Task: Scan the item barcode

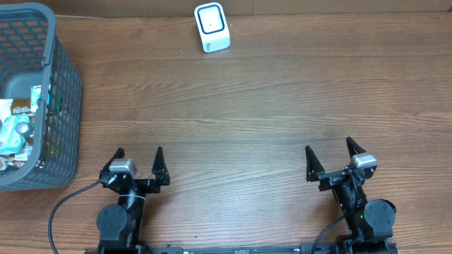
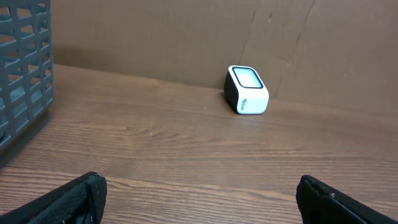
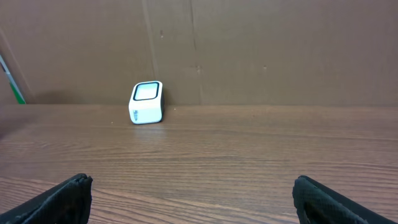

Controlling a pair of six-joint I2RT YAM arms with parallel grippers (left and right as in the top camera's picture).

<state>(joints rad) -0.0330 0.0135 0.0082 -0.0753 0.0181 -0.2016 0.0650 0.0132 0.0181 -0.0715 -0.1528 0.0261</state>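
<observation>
Fingers (image 1: 158, 168) on both grippers are spread wide and hold nothing. Left gripper (image 1: 138, 158) and right gripper (image 1: 329, 151) sit at the near edge of the tabletop (image 1: 240, 113), well apart, one toward each near corner, both pointing at the far edge. This looks like a rest pose, with the arms folded back and the jaws parted so that either could take an item.

Along the left edge, from beside the left gripper up to the far left corner, stands a grey mesh basket (image 1: 67, 99). Several packets (image 1: 17, 125) lie jumbled in it. The item to scan is presumably one of these, but which one cannot be told, and no barcode can be read. The basket is nearest the left gripper, so that arm seems the likely one to reach in.

At the far edge, a little left of the middle, a small white scanner (image 1: 212, 27) stands alone, well apart from the basket. Its dark-framed window tilts up and toward the arms, probably so a barcode can be held over it from the near side. Both wrist views show it ahead, in front of a brown cardboard wall (image 2: 155, 37) behind the tabletop. Nothing is picked up, so the task appears not yet begun.
</observation>
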